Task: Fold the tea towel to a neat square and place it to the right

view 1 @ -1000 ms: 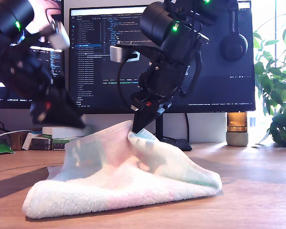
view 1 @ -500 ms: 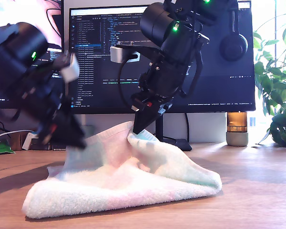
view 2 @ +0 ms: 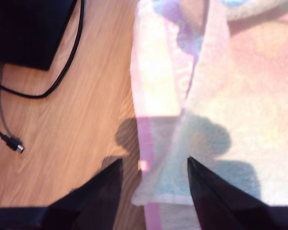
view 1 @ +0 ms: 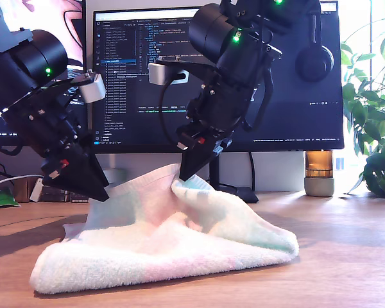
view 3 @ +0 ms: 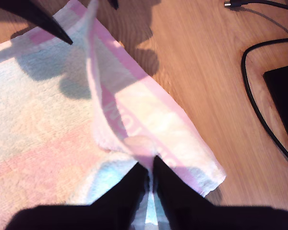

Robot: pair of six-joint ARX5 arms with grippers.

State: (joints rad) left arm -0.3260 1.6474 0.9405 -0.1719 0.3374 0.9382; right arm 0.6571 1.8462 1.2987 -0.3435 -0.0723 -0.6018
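Your second gripper (view 3: 150,165) pinched tight on towel (view 1: 179,237) edge; first gripper (view 2: 153,165) spread wide over corner, gripping nothing; desk (view 1: 346,256) bare toward exterior view's right.

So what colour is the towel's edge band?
Pink, on the whitish towel; the edge band shows best in the second wrist view.

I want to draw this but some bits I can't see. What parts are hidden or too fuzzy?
1. The fluffy pale tea towel: its underside and inner layers are hidden by its own folds in every view.
2. The text on the big black monitor is too small to read in the exterior view.
3. My first tool: the wrist view is blurred, so whether it touches the towel is unclear.
4. The black cable is cut off by the picture's edge.
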